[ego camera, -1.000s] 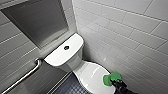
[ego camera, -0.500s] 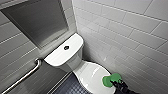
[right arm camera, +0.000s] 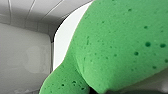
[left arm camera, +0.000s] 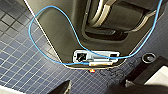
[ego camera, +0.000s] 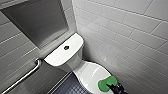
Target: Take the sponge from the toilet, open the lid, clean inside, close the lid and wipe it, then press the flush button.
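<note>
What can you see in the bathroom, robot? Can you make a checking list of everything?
Surface: the lid is down, white and shiny.
Job's things: the sponge sits at the lid's front end; the toilet has a dark round button on its tank top.
Clutter: nothing seen.
Grippers: the right gripper is at the sponge, and its grip cannot be told; the left gripper is above the floor.
Cables: a blue cable loops across the robot's body.
Surroundings: white wall tiles, a grey panel, a grab rail, blue floor tiles.
</note>
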{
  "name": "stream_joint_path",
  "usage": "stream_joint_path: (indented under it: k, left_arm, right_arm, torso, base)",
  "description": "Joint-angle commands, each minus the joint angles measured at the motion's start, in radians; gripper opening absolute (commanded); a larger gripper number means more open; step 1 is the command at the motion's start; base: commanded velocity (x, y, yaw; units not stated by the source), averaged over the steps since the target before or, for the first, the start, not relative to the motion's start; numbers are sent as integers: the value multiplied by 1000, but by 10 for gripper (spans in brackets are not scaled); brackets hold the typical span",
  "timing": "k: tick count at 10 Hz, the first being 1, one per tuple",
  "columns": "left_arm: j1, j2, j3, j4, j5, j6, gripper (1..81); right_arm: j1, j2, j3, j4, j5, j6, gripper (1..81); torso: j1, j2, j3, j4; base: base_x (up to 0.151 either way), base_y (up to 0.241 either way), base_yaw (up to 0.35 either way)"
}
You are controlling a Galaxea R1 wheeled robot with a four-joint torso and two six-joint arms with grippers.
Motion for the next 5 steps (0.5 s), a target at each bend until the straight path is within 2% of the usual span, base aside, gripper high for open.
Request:
stream_joint_path:
  k: [1,3,5]
  left_arm:
    - [38,-1,11,11,86,2,811]
    - [12,-4,16,6,86,-1,811]
    - [-14,-32,81,8,89,-1,811]
  right_arm:
    - [-9,-183,68,-6,51,5,10]
    - [-101,-259,111,9,123,6,10]
    - [-210,-341,157,7,147,8,10]
  torso:
    - [0,0,0,0]
    - [0,0,0,0]
    - [0,0,0,0]
  base:
    - [0,0,0]
    - [0,0,0]
    - [0,0,0]
